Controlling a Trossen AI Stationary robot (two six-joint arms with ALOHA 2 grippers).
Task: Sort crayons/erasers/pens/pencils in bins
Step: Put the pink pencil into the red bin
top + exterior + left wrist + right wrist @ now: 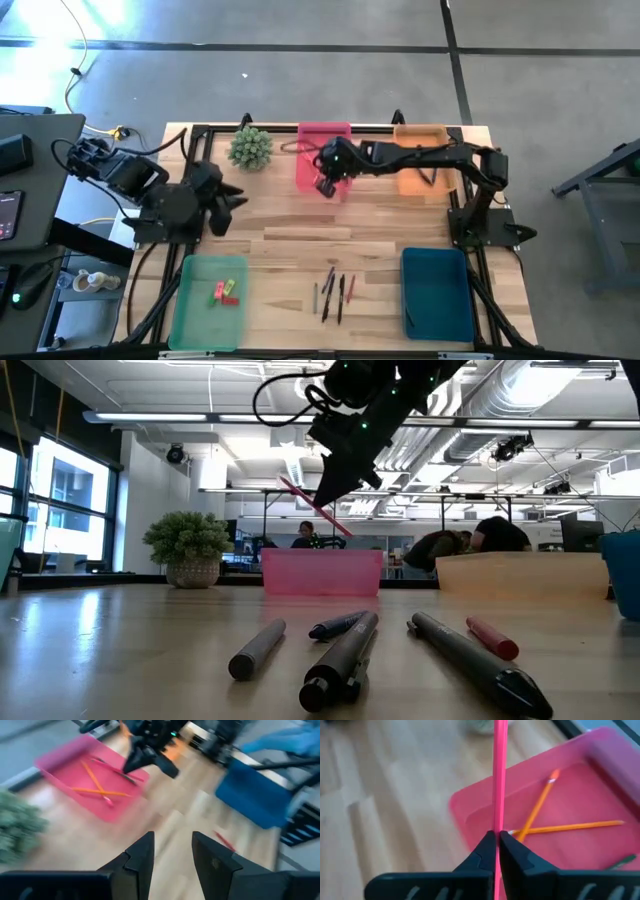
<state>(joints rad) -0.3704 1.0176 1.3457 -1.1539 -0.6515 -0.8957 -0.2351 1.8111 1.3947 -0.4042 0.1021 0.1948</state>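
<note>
My right gripper [328,185] hangs over the near end of the pink bin [322,140], shut on a pink pencil [499,770] that also shows slanting in the low view [312,507]. Two orange pencils [540,807] lie crossed on the pink bin's floor, and a dark green one [621,862] lies beside them. The erasers [225,292] lie in the light green bin [190,310]. Several pens [333,293] lie flat on the table near the front edge. My left gripper [172,855] moves open at the table's left side [228,200], touching nothing. My right gripper pinches the pink pencil's shaft [498,827] between its two fingers [517,847], coming slanting down from the table's right. The pencil is lifted clear above the pink bin, and it is tilted, with one end lower than the other [345,532].
An orange bin [420,170] stands at the back right, next to the pink one. The teal bin [437,292] sits at the front right. A potted plant [250,147] stands at the back left. Bare wood lies across the table's middle.
</note>
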